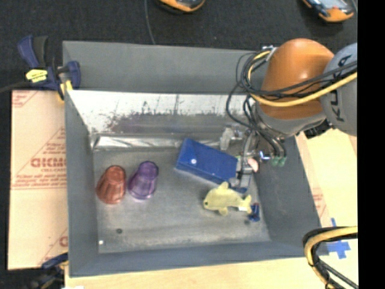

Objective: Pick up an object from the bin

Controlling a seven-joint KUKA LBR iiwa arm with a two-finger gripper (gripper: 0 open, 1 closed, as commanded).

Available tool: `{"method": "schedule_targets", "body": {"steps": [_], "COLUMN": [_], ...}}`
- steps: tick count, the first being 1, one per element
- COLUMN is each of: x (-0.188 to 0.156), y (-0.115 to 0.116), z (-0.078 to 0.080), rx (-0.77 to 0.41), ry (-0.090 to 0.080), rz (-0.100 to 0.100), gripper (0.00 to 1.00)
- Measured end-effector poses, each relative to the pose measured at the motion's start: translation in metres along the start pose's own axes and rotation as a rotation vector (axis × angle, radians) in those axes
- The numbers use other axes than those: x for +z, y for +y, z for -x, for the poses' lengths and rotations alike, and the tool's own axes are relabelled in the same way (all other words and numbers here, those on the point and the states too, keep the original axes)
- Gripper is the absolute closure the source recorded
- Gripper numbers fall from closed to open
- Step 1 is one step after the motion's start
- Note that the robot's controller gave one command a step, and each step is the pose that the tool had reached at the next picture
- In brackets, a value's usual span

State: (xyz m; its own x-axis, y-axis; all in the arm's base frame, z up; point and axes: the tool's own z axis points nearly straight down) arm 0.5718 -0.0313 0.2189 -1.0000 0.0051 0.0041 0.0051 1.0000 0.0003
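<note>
My gripper [243,171] hangs low in the right half of the bin, under the arm's orange cover. It sits at the right end of a blue box [204,161] that lies tilted near the bin's middle. Just below it lies a pale yellow fish-shaped toy [225,200] with small blue parts at its right end. The gripper's tip is close to the toy's upper edge and the box's right corner; I cannot tell whether it touches either.
A red cup [111,184] and a purple cup [144,179] lie side by side on the bin floor at the left. The bin's right wall slopes up close to the gripper. Cables loop round the arm's orange cover.
</note>
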Motion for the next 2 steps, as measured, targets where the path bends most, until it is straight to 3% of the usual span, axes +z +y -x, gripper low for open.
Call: {"method": "schedule_targets", "body": {"steps": [1,2], "x": [-0.004,0.050], "y": [0.000,-0.029], "z": [0.000,-0.035], "rx": [-0.001,0.149], "ry": [-0.006,-0.009], "rz": [-0.001,0.001], "gripper": [0.00,0.00]}}
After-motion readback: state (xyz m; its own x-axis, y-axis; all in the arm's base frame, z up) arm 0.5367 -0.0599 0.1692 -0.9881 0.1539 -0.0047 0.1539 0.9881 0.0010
